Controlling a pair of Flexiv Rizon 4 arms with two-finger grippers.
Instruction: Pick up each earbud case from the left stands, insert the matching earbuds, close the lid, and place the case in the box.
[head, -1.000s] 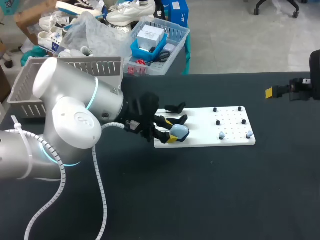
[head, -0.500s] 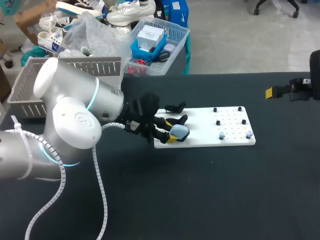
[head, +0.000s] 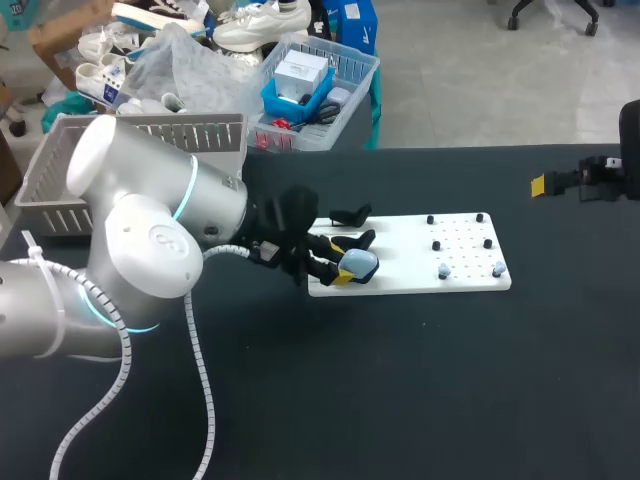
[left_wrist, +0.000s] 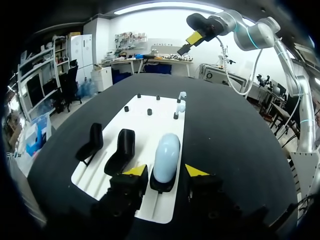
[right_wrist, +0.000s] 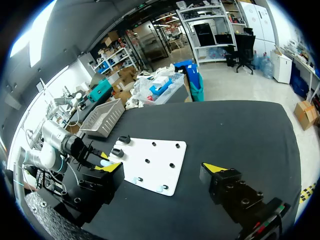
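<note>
A light blue earbud case (head: 362, 263) stands on a black stand at the left end of the white board (head: 420, 262). My left gripper (head: 345, 262) is closed on the case, with one yellow tip on each side of it. Beside it two black stands (left_wrist: 121, 150) are empty. Two pale earbuds (head: 443, 271) sit on pegs at the board's right end, ahead of the left gripper (left_wrist: 165, 172). My right gripper (head: 545, 185) hangs open above the table's far right, away from the board (right_wrist: 150, 160); nothing lies between the fingers of the right gripper (right_wrist: 162, 172).
A grey slatted basket (head: 50, 190) stands at the table's back left, behind my left arm (head: 150, 240). Several black pegs (head: 436, 244) dot the board's right half. Bare black tabletop (head: 420, 380) lies in front of the board.
</note>
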